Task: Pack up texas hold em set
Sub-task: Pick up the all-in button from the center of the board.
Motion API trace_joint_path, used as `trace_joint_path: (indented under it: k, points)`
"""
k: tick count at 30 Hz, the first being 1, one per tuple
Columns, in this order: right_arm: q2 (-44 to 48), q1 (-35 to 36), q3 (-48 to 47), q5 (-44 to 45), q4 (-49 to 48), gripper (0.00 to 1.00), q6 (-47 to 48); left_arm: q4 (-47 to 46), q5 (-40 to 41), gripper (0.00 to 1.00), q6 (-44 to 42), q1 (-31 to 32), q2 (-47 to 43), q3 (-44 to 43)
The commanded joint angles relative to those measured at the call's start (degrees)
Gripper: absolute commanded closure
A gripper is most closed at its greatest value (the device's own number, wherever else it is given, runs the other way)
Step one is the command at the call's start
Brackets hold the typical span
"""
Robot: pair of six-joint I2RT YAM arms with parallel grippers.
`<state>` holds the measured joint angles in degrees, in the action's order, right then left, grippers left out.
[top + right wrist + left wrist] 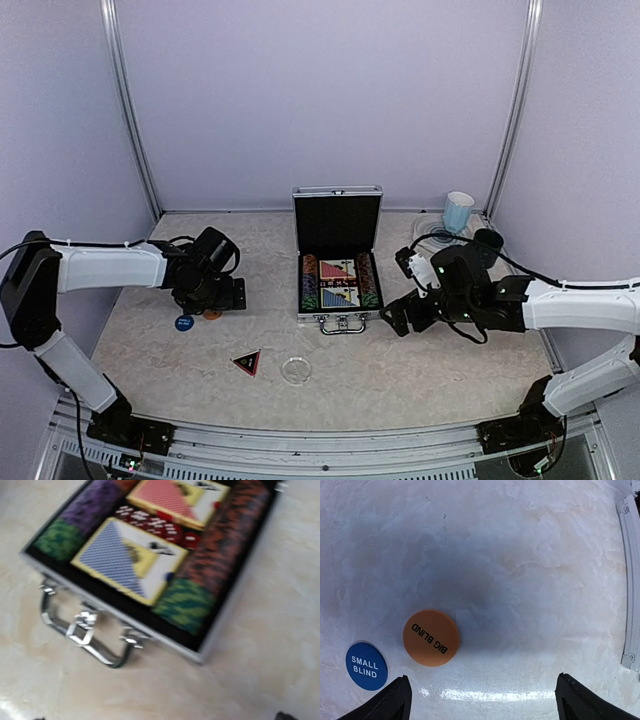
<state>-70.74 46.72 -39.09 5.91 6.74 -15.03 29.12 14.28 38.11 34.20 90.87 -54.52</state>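
Left wrist view: left gripper [485, 707] spread wide and empty, hovering over the pale marbled table [530, 555]. Just ahead of the fingertip [395, 702] at the view's left, an orange disc [431, 637] printed BIG BLIND, flat on the table. Beside it toward the left edge, a little apart, a blue disc [366, 666] printed SMALL BLIND. Neither one touched.

Right wrist view: right gripper [396, 318] also spread wide, holding nothing, with only its fingertips peeking in at the bottom edge. Pointed at the front of the silver briefcase [167, 644], open and lying flat, chrome handle [82, 635] toward the camera. Inside the black lining: blue card deck [117, 560] nearer the handle, red card deck [170, 500] behind it, red dice [160, 522] between the two. On one side, green chips [187, 602] at the near end of a reddish-brown row [227, 530]; on the other, more green, then purple chips [95, 502]. Too blurred for finer detail.

Top external view: briefcase at mid-table, lid [338, 222] upright toward the back wall. Left gripper well off to its left, right gripper near its right front corner. Loose on the table nearer the arm bases: black triangle [246, 362] and, just to its right, clear disc [295, 371]. In the far right corner: light-blue mug [458, 211] by a round coaster [432, 236], dark mug [488, 240] alongside.
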Motion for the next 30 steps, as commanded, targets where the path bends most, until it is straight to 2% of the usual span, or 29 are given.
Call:
trace_joint_path:
  k: [1, 6, 13, 20, 30]
  points:
    - [-3.39, 4.39, -4.02, 0.74, 0.96, 0.01, 2.78, 1.96, 1.66, 0.01, -1.11, 1.84, -3.41, 0.23]
    - [-6.14, 7.44, -7.19, 3.57, 3.27, 0.01, 3.45, 5.61, 1.42, 0.01, -0.69, 7.2, -5.67, 0.4]
    - [-3.45, 7.51, -8.32, 5.85, 5.26, 0.01, 4.32, 11.16, 1.12, 0.01, 7.61, 16.35, -9.31, 3.77]
    - [-2.55, 7.51, -7.11, 5.89, 3.96, 0.01, 4.58, 9.82, -1.34, 0.01, 14.91, 19.95, -11.49, 8.64]
    - [-2.73, 7.51, -7.42, 7.09, 5.01, 0.01, 4.76, 7.54, -2.33, 0.01, 13.81, 22.72, -4.61, 7.69]
